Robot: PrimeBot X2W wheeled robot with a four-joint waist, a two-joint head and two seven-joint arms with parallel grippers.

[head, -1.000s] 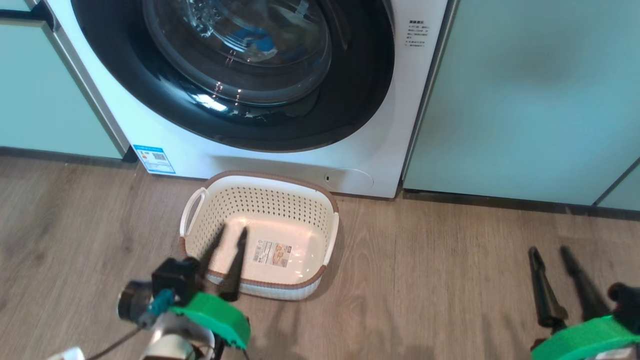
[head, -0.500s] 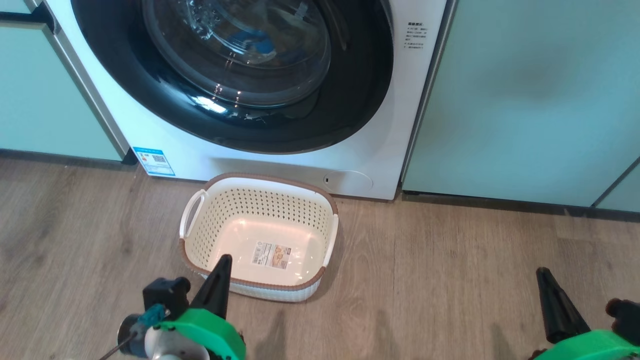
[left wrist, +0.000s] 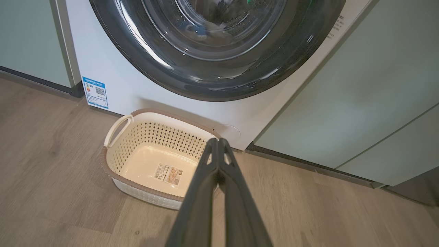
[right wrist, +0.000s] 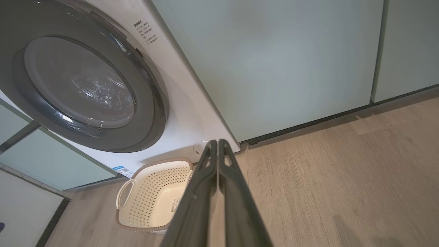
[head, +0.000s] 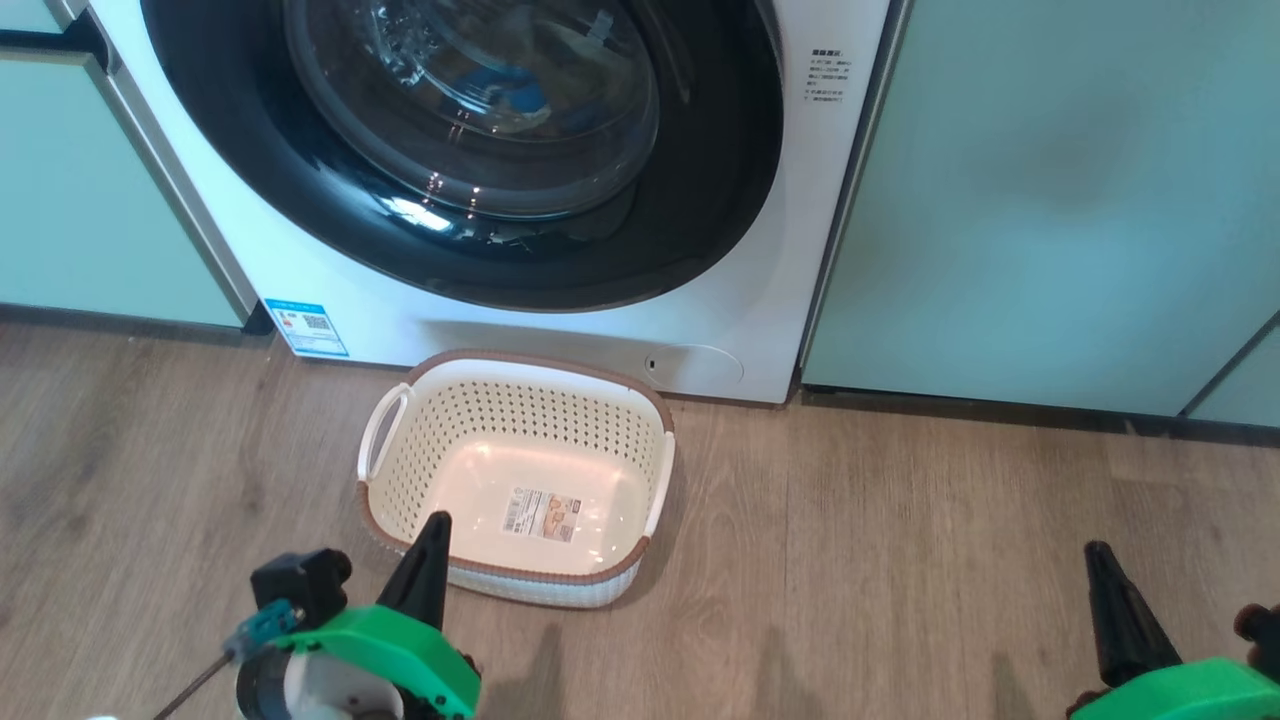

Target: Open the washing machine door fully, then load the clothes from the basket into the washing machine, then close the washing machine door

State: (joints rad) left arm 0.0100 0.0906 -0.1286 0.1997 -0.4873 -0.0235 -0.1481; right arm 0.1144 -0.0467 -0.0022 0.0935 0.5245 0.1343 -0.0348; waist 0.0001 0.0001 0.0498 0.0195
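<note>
The washing machine [head: 330,290] stands white and square ahead, and its door [head: 700,200] lies flat against the front, black rim around clear glass. A blue patch of the clothes [head: 510,92] shows dimly behind the glass. On the floor before the machine sits the basket [head: 540,362], with just its paper label inside. My left gripper [head: 436,522] is shut with nothing in it, its tip over the basket's near left rim. My right gripper [head: 1100,552] is shut too, above the floor far right of the basket. The wrist views show each pair of fingers pressed together, left gripper [left wrist: 217,141] and right gripper [right wrist: 217,141].
Pale green cabinet panels flank the machine on the left [head: 70,200] and on the right [head: 1050,200], with a dark plinth strip [head: 1000,408] at their foot. Wooden floor [head: 880,560] stretches between the basket and my right gripper.
Both grippers went from open to shut. Each has sunk a little toward the bottom of the head view, the left tip from over the basket to its near rim.
</note>
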